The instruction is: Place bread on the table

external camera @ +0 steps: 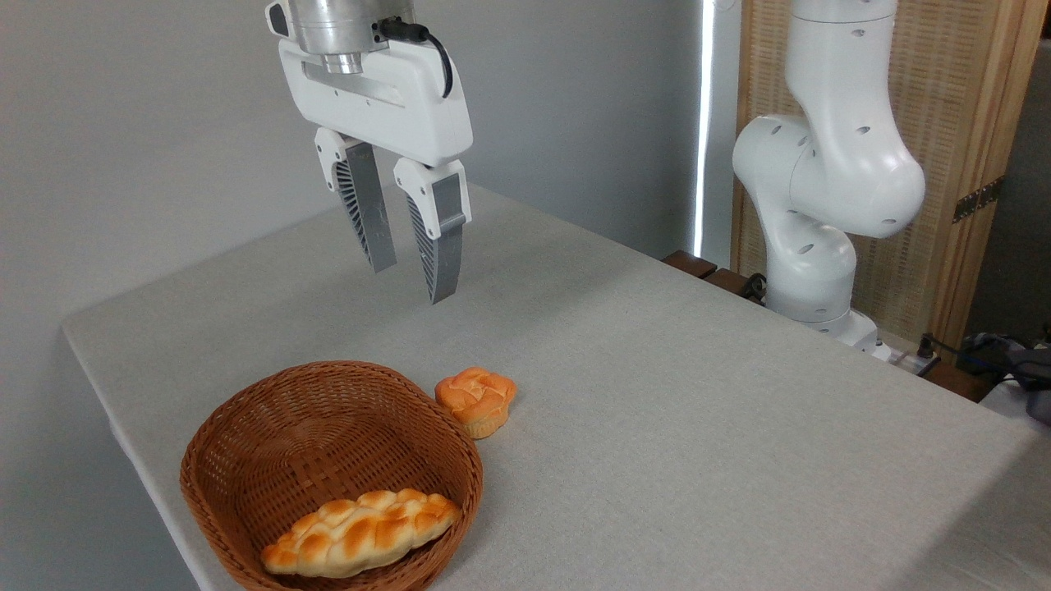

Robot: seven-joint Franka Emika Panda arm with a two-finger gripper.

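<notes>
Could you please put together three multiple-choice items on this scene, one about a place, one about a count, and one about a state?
1. Where does the long braided bread lie?
A. Inside the wicker basket
B. On the table beside the basket
C. Between the gripper's fingers

2. How many baked items are in view?
A. One
B. Two
C. Four

3. What is the state of the gripper?
A. Shut on the small bun
B. Open, holding nothing, above the table
C. Resting on the basket rim

Answers:
1. A, since the loaf rests on the basket's floor near its front wall.
2. B, since only the braided loaf and the small bun, which sits on the table just outside the basket, are visible.
3. B, since a clear gap shows between the fingers and nothing is in it.
</notes>
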